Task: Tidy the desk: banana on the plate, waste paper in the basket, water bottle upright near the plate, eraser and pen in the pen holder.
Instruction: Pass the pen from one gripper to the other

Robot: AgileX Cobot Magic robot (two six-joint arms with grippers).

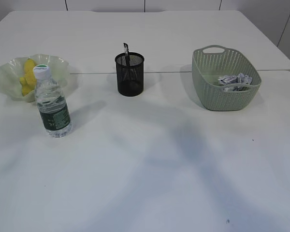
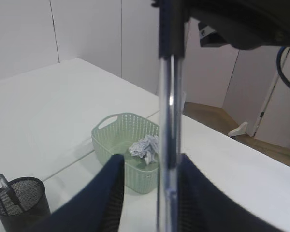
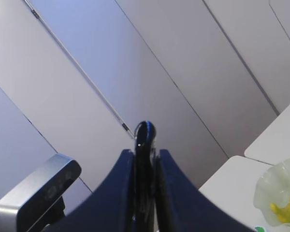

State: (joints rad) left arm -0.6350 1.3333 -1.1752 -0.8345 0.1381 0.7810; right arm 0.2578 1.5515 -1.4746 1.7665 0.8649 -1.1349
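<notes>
Wall panels [image 1: 174, 5]: white, flat, divided by thin dark vertical seams; run behind the far table edge. Same panelling [image 2: 87, 34] in left wrist view, and in right wrist view [image 3: 135, 58], there tinted bluish-grey. Floor [image 2: 208, 112]: brown, visible beyond the table's corner. Light: soft, diffuse, overhead; broad faint grey shadows [image 1: 183, 140] lie across the white tabletop.

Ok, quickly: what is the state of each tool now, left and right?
Left tool: open, with a shiny rod standing in the gap.
Right tool: closed on a dark narrow object; what it is cannot be told.
</notes>
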